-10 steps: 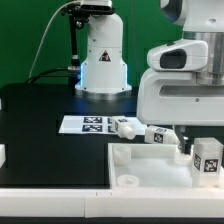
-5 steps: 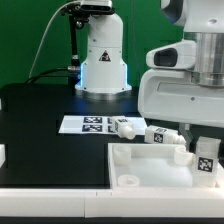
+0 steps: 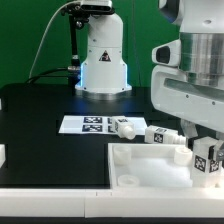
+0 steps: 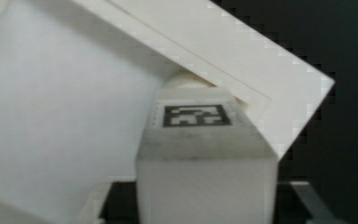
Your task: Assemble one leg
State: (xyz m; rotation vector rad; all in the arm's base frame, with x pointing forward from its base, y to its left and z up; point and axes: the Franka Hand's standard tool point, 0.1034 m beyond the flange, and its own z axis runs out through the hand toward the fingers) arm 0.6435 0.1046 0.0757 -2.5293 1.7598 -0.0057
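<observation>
My gripper is at the exterior view's right, shut on a leg, a chunky white post with a black-and-white tag. It holds the leg upright over the right near corner of the large white panel. In the wrist view the leg fills the space between the dark fingers of my gripper, with its far end against the panel near a corner. Two more legs lie on the black table behind the panel.
The marker board lies flat on the black table left of the loose legs. The white robot base stands at the back. A small white part sits at the exterior view's left edge.
The arm's body has stayed in about the same place. The held leg has stayed over the panel's right corner, moving only slightly.
</observation>
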